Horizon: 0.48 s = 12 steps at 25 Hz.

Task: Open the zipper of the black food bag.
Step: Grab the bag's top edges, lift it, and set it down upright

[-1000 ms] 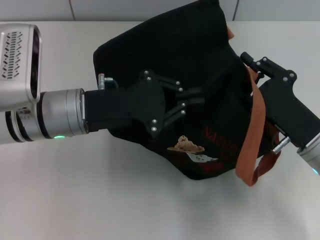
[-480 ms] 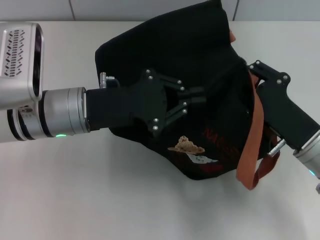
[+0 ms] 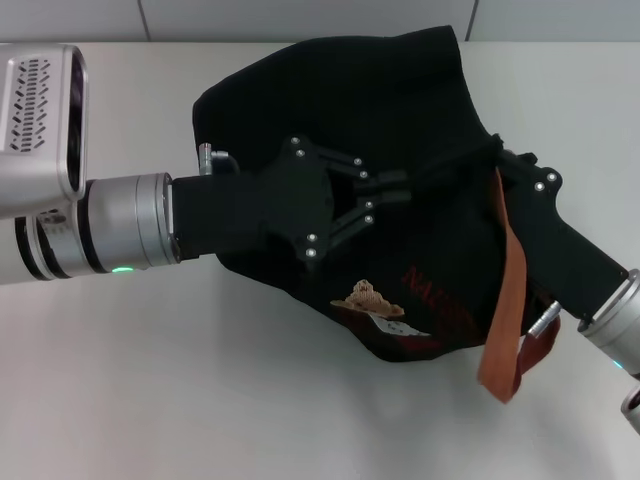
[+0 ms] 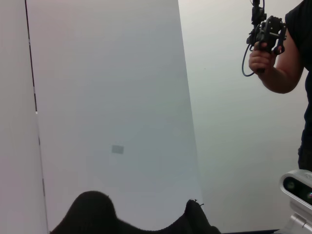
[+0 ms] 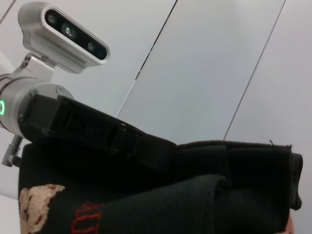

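The black food bag [image 3: 330, 90] lies tilted on the white table [image 3: 180, 400], with its bear picture [image 3: 368, 295] and reddish lettering facing me. My left gripper [image 3: 395, 192] reaches in from the left and is shut on a pinch of fabric at the bag's middle. My right gripper [image 3: 498, 152] comes up from the lower right and is half open at the bag's top rim. A taut fold runs between the two. The zipper and its pull are hidden in the black fabric. The right wrist view shows the bag [image 5: 195, 200] and the left gripper [image 5: 146, 146] on it.
An orange-brown strap [image 3: 507, 280] hangs down the bag's right side, in front of my right arm. In the left wrist view, a person's hand holds a handheld device [image 4: 265, 34] far off, with a wall panel behind. The table has room in front of the bag.
My right gripper has moved down and toward the left one, dragging the bag's rim with it. The bag has shifted and its strap has swung down. The left gripper has held its place.
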### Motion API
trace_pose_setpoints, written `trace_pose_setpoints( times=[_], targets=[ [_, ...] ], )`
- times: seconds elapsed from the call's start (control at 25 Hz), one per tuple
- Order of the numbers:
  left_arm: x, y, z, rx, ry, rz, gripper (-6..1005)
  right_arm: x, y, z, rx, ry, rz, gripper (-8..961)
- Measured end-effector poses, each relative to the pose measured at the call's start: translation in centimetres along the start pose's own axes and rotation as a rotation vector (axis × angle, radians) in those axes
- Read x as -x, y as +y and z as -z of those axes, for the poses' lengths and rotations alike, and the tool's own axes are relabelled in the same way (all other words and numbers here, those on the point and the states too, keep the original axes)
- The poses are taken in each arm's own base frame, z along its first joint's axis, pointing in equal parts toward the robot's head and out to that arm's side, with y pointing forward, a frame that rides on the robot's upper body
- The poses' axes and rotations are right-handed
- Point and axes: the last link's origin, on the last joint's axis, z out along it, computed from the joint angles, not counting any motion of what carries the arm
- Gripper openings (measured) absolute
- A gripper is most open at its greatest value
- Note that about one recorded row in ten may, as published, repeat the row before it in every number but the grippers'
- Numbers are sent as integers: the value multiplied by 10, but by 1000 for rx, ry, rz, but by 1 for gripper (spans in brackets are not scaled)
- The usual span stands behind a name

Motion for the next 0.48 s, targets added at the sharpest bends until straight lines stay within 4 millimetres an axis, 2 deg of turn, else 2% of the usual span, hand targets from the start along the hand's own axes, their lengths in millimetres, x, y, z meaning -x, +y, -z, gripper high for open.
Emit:
trace_pose_setpoints(
  times=[0.48],
  targets=[
    [2, -1, 1, -20, -6, 3, 85, -1, 3, 15, -39, 21, -14, 440]
  ],
)
